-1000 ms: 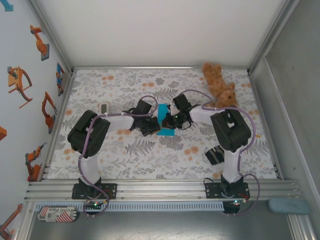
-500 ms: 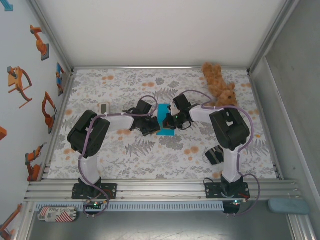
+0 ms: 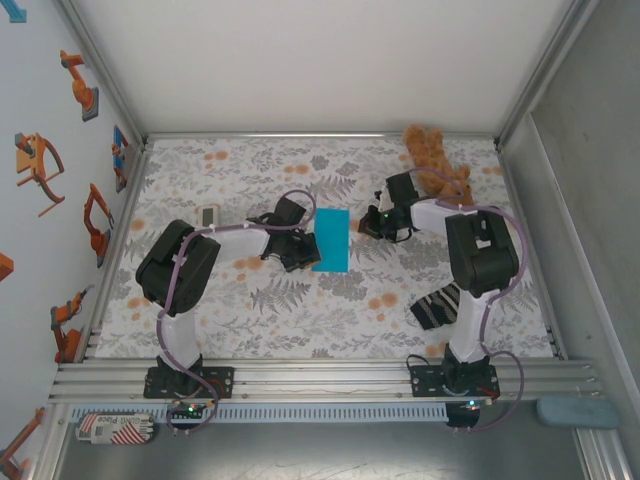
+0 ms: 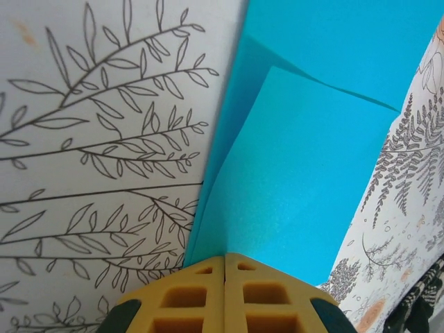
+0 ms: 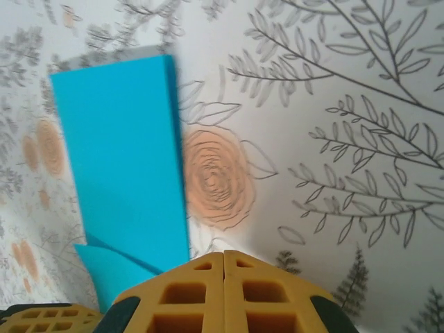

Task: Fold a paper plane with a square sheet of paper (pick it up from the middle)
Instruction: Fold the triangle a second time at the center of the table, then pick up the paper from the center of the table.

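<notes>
The square sheet of paper [image 3: 331, 240] lies on the flowered table cover as a narrow cyan-blue rectangle, folded in half, its layers slightly parted in the left wrist view [image 4: 305, 173]. My left gripper [image 3: 303, 250] is shut, its yellow tips [image 4: 225, 258] resting on the paper's left edge; I cannot tell whether a layer is pinched. My right gripper [image 3: 369, 227] is shut and holds nothing. It hovers over bare cover just right of the paper [image 5: 125, 152], its tips [image 5: 224, 254] apart from the sheet.
A brown teddy bear [image 3: 438, 160] lies at the back right, close behind the right arm. A dark striped cloth [image 3: 437, 308] sits by the right arm's base. A small white device [image 3: 209, 216] lies at the left. Metal rails frame the table.
My right gripper has pulled off the paper to the right, toward the teddy bear, leaving the folded sheet's right side uncovered. The left gripper has stayed at the paper's left edge.
</notes>
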Controlling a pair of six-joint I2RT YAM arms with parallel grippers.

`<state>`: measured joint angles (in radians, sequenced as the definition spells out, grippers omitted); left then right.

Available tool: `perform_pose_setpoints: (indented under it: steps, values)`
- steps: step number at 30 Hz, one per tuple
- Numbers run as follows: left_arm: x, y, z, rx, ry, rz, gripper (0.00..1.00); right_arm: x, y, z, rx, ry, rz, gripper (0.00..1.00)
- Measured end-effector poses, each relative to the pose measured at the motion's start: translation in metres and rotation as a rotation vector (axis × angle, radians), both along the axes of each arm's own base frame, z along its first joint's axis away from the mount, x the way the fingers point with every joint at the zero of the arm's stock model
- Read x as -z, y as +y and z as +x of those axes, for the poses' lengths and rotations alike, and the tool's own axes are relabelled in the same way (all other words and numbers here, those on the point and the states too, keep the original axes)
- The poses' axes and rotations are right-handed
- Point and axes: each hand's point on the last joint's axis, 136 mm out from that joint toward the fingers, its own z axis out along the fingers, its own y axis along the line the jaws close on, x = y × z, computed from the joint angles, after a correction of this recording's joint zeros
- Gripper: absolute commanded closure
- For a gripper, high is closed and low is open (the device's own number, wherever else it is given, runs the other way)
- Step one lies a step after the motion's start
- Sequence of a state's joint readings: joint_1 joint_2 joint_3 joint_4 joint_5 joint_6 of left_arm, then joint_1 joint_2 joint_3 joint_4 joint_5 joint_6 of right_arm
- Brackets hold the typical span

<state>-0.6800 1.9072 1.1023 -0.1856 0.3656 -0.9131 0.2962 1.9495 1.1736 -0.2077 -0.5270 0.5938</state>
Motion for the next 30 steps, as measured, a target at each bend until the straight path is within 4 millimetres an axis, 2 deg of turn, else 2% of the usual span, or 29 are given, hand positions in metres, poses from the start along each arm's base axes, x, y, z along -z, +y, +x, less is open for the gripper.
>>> perform_pose_setpoints:
  steps: [2,5,7,9,11,15,20,25,30]
  values:
    - [-0.009,-0.005,0.006,0.001,-0.014,-0.012,0.87,-0.014,-0.001,-0.004,0.009,-0.027,0.009,0.89]
    - [-0.027,-0.017,0.020,0.001,-0.061,-0.050,0.82,-0.030,-0.002,-0.012,0.026,-0.058,0.032,0.81]
    - [-0.035,-0.021,0.027,-0.002,-0.087,-0.065,0.82,-0.032,-0.002,-0.016,0.034,-0.061,0.040,0.77]
    - [-0.040,-0.024,0.032,-0.004,-0.102,-0.073,0.82,-0.029,0.002,-0.023,0.037,-0.042,0.045,0.66]
    - [-0.041,-0.027,0.038,-0.007,-0.114,-0.074,0.82,-0.023,0.007,-0.031,0.031,-0.020,0.045,0.64]
    - [-0.029,-0.027,0.046,-0.017,-0.109,-0.054,0.82,-0.017,0.019,-0.044,0.012,0.009,0.057,0.65]
    - [-0.007,-0.015,0.053,-0.047,-0.082,-0.010,0.82,-0.019,0.031,-0.043,0.021,0.014,0.092,0.66]
    - [-0.003,-0.008,0.060,-0.079,-0.083,-0.016,0.82,-0.016,0.035,-0.042,0.046,0.033,0.117,0.65]
    - [0.001,-0.010,0.059,-0.115,-0.059,-0.052,0.82,-0.012,0.038,-0.044,0.072,0.069,0.131,0.63]
